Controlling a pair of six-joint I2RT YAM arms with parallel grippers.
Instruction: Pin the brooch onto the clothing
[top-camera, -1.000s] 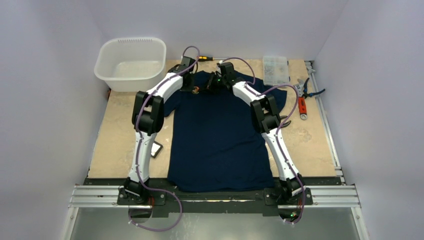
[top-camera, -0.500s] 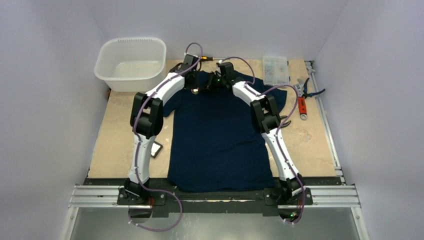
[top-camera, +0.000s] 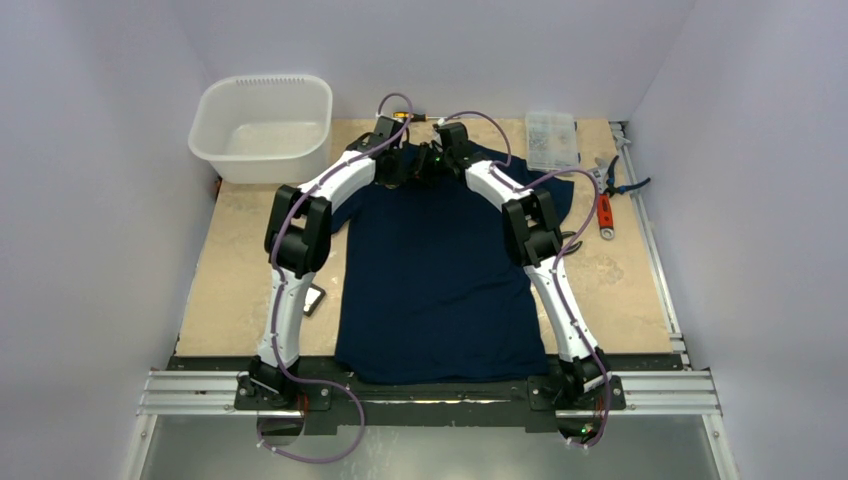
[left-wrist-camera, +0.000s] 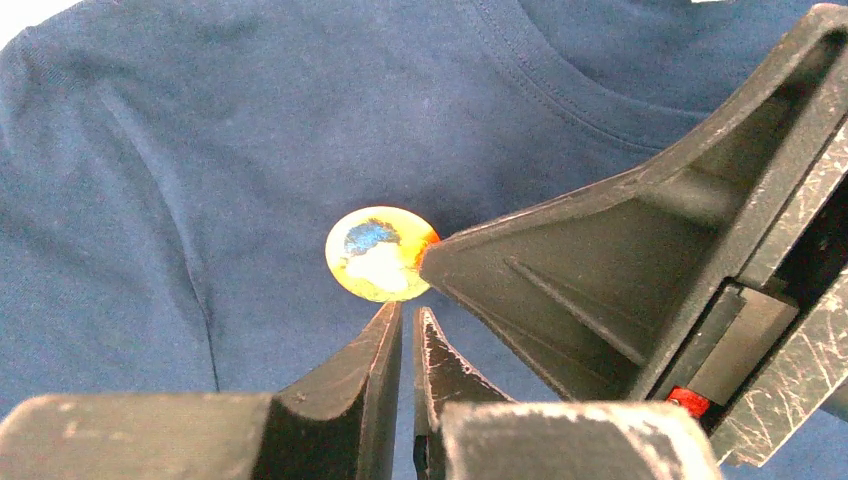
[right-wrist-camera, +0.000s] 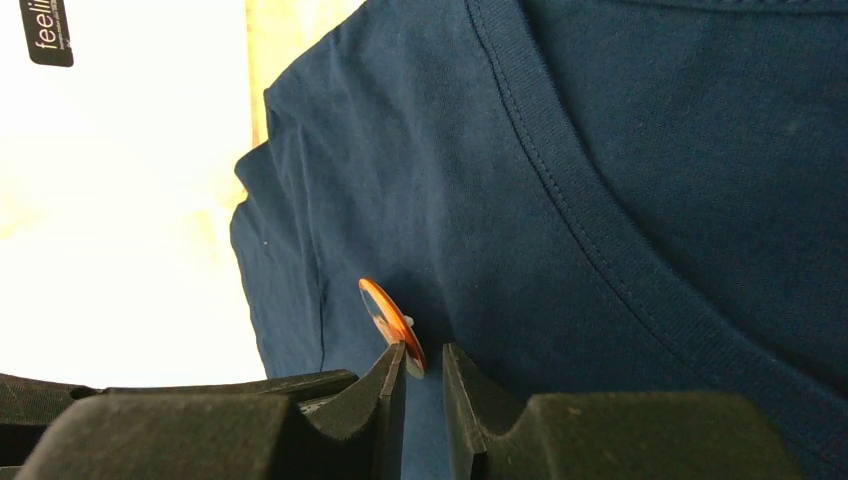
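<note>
— Tan table (top-camera: 240, 270), navy shirt (top-camera: 440, 280): where is the brooch (left-wrist-camera: 380, 252)?
— Upper centre, beside the collar, its rim at the right gripper's parted jaws. The left gripper (left-wrist-camera: 408, 320) waits just beside it, jaws nearly together, empty.
— Risk?
— No firm hold; a nudge could shift it.

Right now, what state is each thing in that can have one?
T-shirt, spread flat, front up.
brooch, tilted up on edge just below the collar.
right gripper, part open at the brooch's rim.
left gripper, shut but for a sliver, holding nothing, just beside the brooch.
white tub, upright, looks empty.
</note>
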